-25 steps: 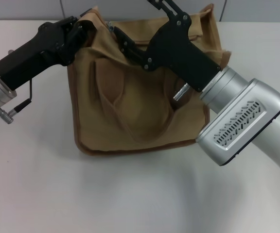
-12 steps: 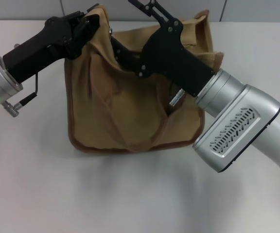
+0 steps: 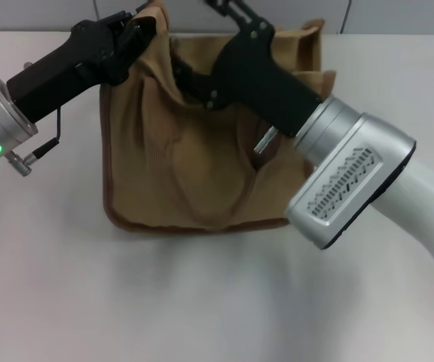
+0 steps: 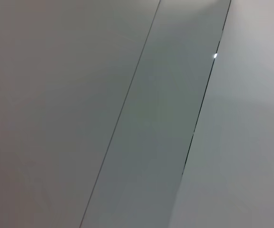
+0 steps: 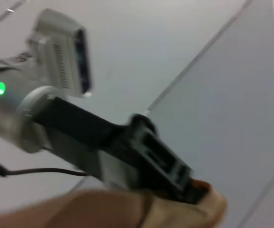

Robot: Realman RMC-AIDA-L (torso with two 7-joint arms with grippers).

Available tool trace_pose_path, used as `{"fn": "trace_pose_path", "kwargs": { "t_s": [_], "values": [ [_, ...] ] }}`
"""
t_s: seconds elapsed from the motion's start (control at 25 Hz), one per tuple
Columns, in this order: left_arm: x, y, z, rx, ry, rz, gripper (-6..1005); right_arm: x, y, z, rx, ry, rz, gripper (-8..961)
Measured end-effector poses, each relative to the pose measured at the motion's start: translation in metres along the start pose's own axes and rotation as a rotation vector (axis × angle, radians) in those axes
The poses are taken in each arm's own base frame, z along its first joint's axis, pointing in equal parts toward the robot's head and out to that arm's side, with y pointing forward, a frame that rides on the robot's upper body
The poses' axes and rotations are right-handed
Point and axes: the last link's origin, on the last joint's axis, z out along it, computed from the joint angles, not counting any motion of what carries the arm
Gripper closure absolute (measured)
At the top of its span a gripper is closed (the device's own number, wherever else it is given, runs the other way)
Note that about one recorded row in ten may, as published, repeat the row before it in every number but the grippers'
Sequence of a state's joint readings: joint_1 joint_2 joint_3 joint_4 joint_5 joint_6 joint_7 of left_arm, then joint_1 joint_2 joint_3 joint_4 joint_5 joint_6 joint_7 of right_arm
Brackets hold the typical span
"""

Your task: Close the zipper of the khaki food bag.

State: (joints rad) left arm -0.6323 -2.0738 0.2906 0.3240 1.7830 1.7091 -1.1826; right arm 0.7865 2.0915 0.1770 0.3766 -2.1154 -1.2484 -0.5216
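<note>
The khaki food bag (image 3: 202,158) sits centre-upper in the head view on the white bench (image 3: 89,302), top edge tilted toward the far wall. Left end effector (image 3: 136,32), upper left, is clamped on the bag's top-left corner; the right wrist view confirms it, w/ tan fabric pinched at the tip (image 5: 194,192). Right end effector (image 3: 183,75) reaches in from the right across the bag's top edge, wide open and holding nothing. The zipper and its pull tab aren't visible.

Risks: w/ only one corner anchored, a pull along the top would likely drag or tip the whole bag instead of moving the slider. Slack, bunched fabric near the corner could jam the track. If the right tips catch cloth rather than the tab, nothing closes. Left grip could also slip off the corner.
</note>
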Motion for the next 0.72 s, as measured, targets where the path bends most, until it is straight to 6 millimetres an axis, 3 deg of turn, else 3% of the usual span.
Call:
{"fn": "trace_pose_path", "kwargs": {
  "t_s": [0.52,0.72],
  "values": [
    [-0.001,-0.0001,-0.0009,0.006,0.0,-0.007,969,0.0004,0.0051,0.0021,-0.036,0.009,-0.01,172],
    [-0.0015,0.0007,-0.002,0.004,0.002,-0.014,969,0.0024,0.0062,0.0015,-0.04,0.023,-0.011,275]
  ]
}}
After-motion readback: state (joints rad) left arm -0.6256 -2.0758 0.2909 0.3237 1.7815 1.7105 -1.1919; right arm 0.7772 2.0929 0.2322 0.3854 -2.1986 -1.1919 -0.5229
